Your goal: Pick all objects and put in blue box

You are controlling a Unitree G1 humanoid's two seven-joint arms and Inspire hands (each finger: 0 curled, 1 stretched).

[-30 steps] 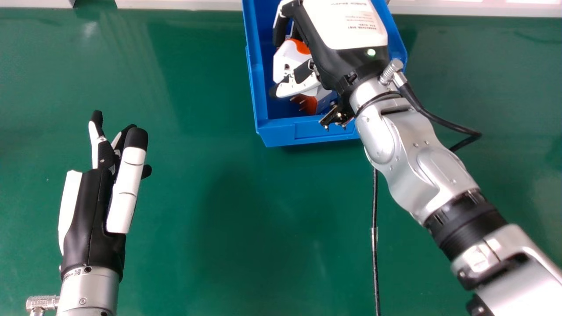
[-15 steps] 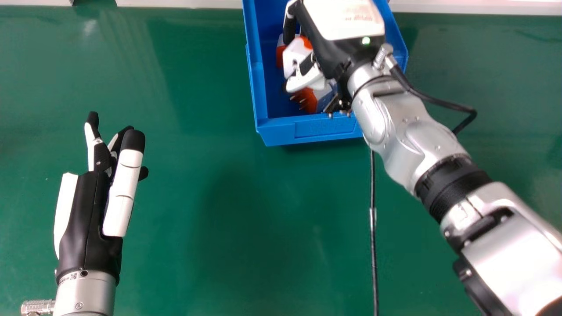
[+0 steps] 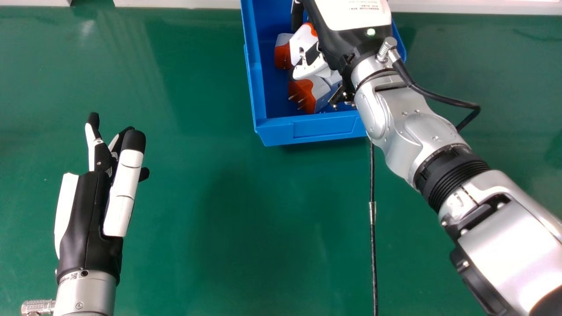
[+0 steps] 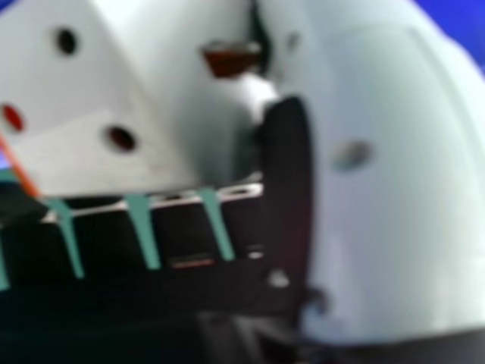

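Head view: low in the blue box [image 3: 281, 133], with a white-and-orange adapter [image 3: 302, 43] apparently pinched between half-curled fingers and thumb of the right hand [image 3: 344, 44], and with the left hand [image 3: 91, 219] idle over the green table [image 3: 210, 228], loosely extended and empty. Liable, if opened too little, to drag the adapter back out on the thumb; liable also, if released off balance against the pronged adapter [image 3: 309, 94] and the red-ended adapter [image 3: 282, 56], to topple or wedge among them.
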